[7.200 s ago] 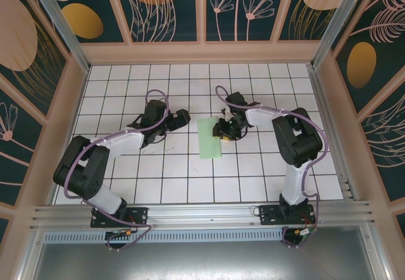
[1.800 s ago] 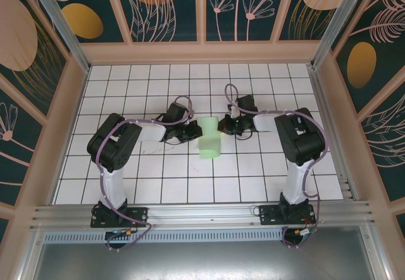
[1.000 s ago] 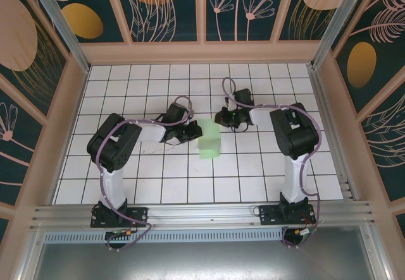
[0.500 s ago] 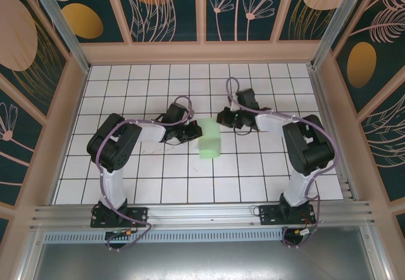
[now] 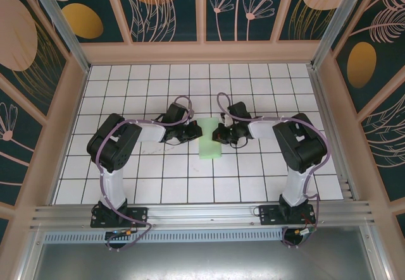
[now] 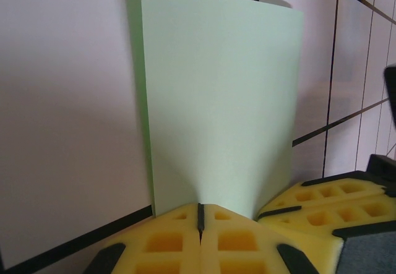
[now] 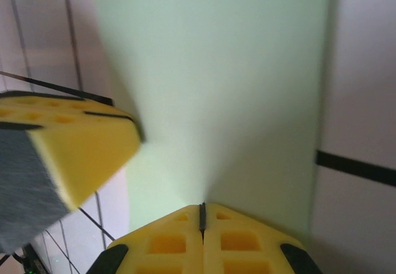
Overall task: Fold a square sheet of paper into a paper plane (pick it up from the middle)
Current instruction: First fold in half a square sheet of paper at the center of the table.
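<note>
Swung back, right end effector (image 5: 219, 134) clamps square sheet of paper (image 5: 210, 147); left end effector (image 5: 195, 132) likewise.

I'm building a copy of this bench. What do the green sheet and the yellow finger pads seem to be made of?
The green sheet looks like thin matte paper: crisp edges, a soft curl. The finger pads look like yellow foam, going by their moulded square dimples and dull surface; possibly soft rubber.
</note>
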You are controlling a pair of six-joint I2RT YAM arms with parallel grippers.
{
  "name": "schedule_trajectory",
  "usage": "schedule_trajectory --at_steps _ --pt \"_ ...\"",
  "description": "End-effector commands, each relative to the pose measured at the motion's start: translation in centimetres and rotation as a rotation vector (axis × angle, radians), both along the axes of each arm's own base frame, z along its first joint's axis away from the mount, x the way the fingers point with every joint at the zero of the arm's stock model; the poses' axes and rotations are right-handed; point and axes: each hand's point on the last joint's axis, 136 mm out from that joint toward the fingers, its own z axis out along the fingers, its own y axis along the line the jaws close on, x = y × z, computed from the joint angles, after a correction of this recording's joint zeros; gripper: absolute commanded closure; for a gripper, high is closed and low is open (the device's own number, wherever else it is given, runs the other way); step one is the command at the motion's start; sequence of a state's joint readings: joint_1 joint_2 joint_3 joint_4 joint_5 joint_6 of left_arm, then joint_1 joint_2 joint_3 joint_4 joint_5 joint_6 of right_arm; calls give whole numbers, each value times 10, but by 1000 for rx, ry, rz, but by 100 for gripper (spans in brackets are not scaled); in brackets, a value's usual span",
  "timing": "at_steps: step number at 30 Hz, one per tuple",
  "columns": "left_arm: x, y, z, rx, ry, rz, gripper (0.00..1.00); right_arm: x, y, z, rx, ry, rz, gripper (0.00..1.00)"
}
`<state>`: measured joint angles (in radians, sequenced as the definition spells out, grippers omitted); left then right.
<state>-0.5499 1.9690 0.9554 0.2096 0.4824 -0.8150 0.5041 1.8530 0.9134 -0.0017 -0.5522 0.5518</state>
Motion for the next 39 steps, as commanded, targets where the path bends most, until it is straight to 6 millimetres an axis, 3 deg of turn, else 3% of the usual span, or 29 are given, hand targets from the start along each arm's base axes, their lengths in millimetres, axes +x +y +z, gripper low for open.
schedule_trajectory --at_steps 1,6,9,14,16,23,30,39 --pt "-69 74 -108 375 281 52 100 -22 -19 -23 -51 75 -1 100" --pt "-71 77 -112 388 289 54 100 -44 -44 -30 -79 104 -13 100" --pt "-71 77 -112 387 287 54 100 -49 -57 -22 -70 91 -24 100" --pt "-70 75 -112 380 284 53 100 -22 -29 27 20 -41 24 100" --pt "-68 74 -111 378 281 54 100 -10 -17 37 37 -79 33 100" --pt "-70 75 -111 381 284 57 100 -9 15 11 47 -32 99 100" --pt "-70 76 -112 384 285 61 100 -37 -1 -7 7 26 110 100" --pt "-71 78 -115 390 290 64 100 -102 -33 -13 -10 146 99 100"
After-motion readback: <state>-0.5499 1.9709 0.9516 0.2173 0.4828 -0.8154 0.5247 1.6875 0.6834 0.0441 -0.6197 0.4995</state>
